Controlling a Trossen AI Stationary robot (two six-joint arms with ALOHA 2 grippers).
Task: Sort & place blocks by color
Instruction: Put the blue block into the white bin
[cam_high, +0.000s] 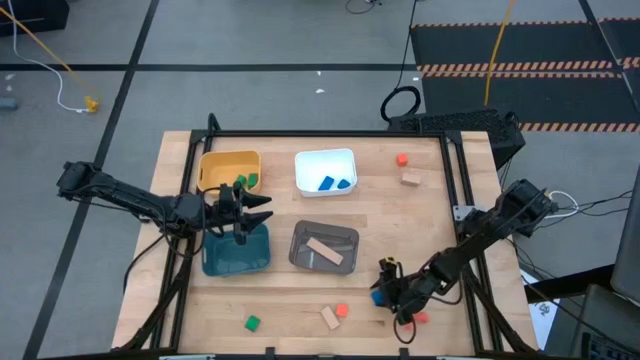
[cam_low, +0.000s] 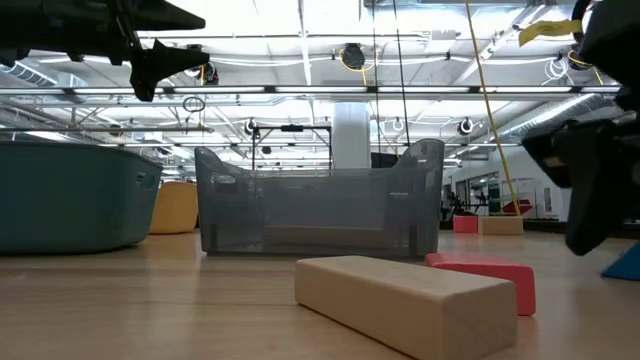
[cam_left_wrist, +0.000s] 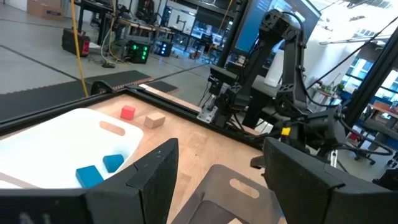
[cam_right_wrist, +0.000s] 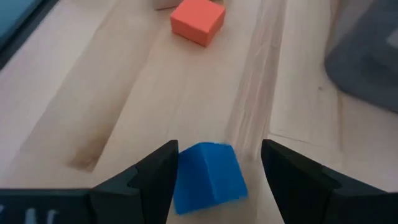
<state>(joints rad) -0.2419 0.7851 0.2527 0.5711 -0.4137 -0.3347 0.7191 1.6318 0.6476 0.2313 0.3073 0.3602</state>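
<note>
A blue block (cam_right_wrist: 208, 179) lies on the wooden table near its front right. My right gripper (cam_right_wrist: 217, 163) is open and slants down over it, one finger on each side of the block. No touch shows. In the high view this gripper (cam_high: 384, 288) sits right at the blue block (cam_high: 377, 297). My left gripper (cam_high: 240, 215) stands open and level above the teal bin (cam_high: 235, 252), with nothing between its fingers (cam_left_wrist: 155, 180). Loose red (cam_high: 342, 310), tan (cam_high: 330, 318) and green (cam_high: 252, 322) blocks rest on the table near its front edge.
The yellow bin (cam_high: 215, 165) holds green blocks and the white bin (cam_high: 310, 160) holds blue ones. The grey bin (cam_high: 300, 240) holds a tan bar. A red cube (cam_high: 401, 159) and a tan block (cam_high: 411, 177) lie at the far right. Another red block (cam_high: 420, 318) lies beside my right gripper.
</note>
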